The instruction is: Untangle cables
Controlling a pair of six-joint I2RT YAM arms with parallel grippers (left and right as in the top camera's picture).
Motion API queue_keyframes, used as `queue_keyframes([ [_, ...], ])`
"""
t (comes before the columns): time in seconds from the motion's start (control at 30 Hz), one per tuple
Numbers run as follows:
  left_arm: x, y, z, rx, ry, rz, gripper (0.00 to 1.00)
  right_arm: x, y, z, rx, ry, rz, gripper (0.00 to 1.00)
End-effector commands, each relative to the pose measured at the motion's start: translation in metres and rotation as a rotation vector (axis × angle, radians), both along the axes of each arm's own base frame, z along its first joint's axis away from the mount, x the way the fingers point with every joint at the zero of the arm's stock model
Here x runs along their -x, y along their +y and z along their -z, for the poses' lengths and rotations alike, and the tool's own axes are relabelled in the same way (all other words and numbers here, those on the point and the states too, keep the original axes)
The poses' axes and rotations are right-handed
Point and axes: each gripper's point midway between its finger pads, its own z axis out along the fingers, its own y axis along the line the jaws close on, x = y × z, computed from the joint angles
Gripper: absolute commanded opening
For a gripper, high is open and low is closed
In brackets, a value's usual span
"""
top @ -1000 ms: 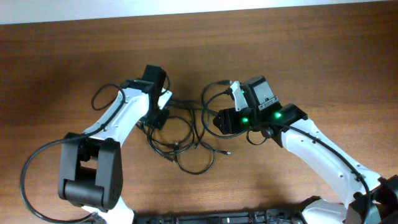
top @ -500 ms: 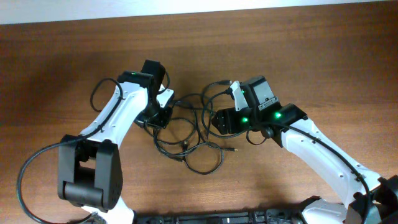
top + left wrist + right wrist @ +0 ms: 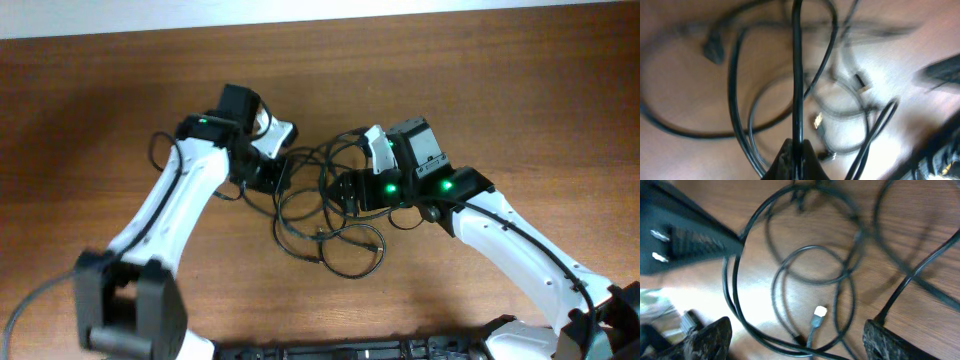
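Comparing against the view one second earlier, the cables (image 3: 318, 232) had shifted rightward across the table (image 3: 520, 110), their nearest loop now lying farther right. Beyond it, the right gripper (image 3: 340, 190) had spread its fingers (image 3: 707, 337) wider, released, straddling loops without grasping any. Farthest, the left gripper (image 3: 272, 172) had moved up and right, clenched on one of the cables.
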Motion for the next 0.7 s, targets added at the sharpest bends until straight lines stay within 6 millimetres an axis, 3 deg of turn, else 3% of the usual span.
queue_keyframes([
  [0.0, -0.019, -0.013, -0.094, 0.148, -0.285, -0.035, 0.0, 0.011, 0.02, -0.014, -0.092, 0.014, -0.08, 0.82],
  [0.07, -0.024, -0.014, -0.127, 0.207, -0.374, -0.09, 0.0, 0.024, 0.035, -0.018, -0.117, 0.018, -0.136, 0.83],
  [0.23, -0.024, -0.014, -0.131, 0.217, -0.386, -0.099, 0.0, 0.044, 0.06, -0.018, -0.105, -0.014, -0.214, 0.83],
  [0.3, -0.024, -0.014, -0.131, 0.216, -0.383, -0.099, 0.0, 0.038, 0.062, -0.022, -0.11, -0.042, -0.201, 0.82],
  [0.43, -0.024, -0.014, -0.131, 0.215, -0.382, -0.1, 0.0, 0.006, 0.046, -0.013, -0.055, 0.014, 0.1, 0.83],
  [0.57, -0.022, -0.01, -0.126, 0.191, -0.367, -0.11, 0.0, -0.006, 0.047, -0.022, -0.081, -0.026, 0.143, 0.83],
  [0.67, -0.019, -0.007, -0.122, 0.173, -0.35, -0.117, 0.0, -0.021, 0.037, -0.021, -0.034, -0.086, 0.22, 0.83],
])
